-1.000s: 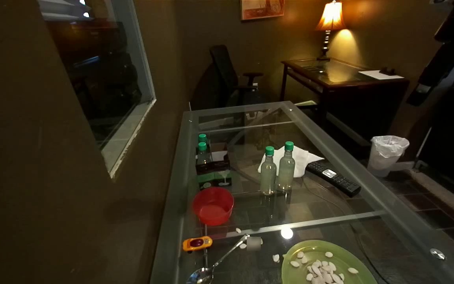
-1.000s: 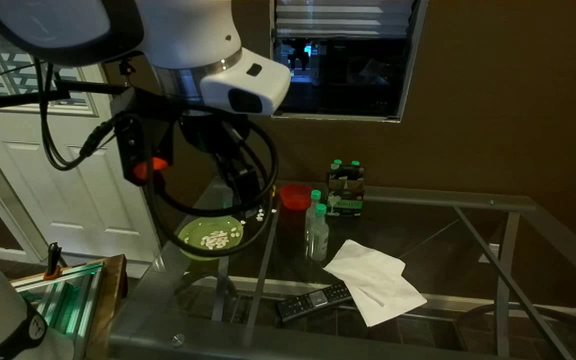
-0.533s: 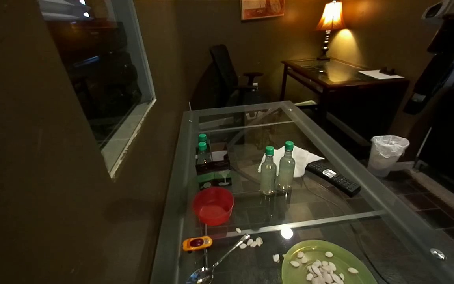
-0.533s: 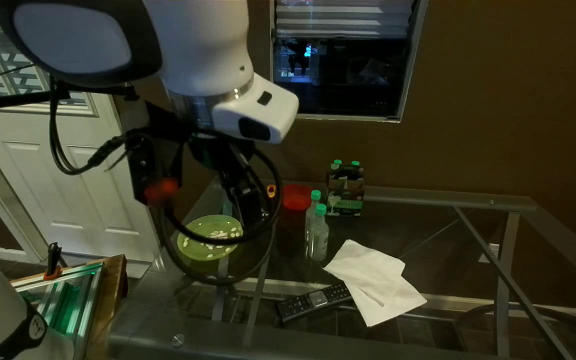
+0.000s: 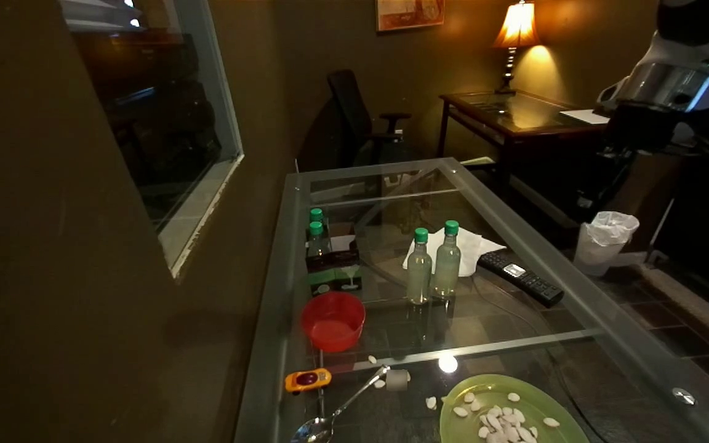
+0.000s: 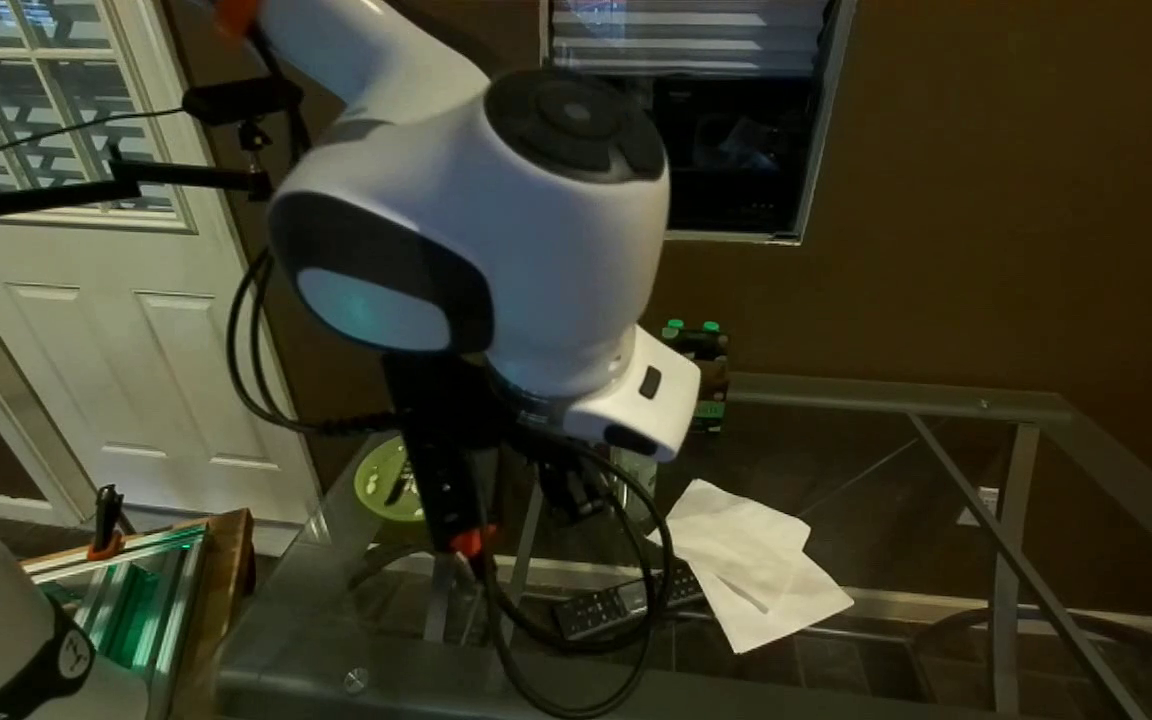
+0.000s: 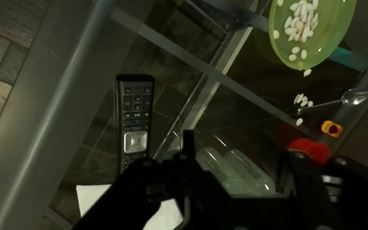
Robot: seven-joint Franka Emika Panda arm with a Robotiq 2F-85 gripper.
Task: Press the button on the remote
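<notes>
- Remote control (image 7: pixel 135 123), left of centre in the wrist frame, shows no press yet, I judge; the robot arm (image 6: pixel 566 250) has just swung right and down toward it in an exterior view, so the approach seems under way.
- Its long axis runs nearly top to bottom: the TV-and-power end points to the upper edge, the other slips behind the gripper (image 7: pixel 235 156), by the white paper (image 7: pixel 89 195).
- Gripper fingers (image 7: pixel 188 142), lower middle, stand apart with nothing held; a move leftward likely precedes pressing.
- Green-capped bottles (image 7: pixel 248 171) show in the finger gap, a knocking risk.
</notes>
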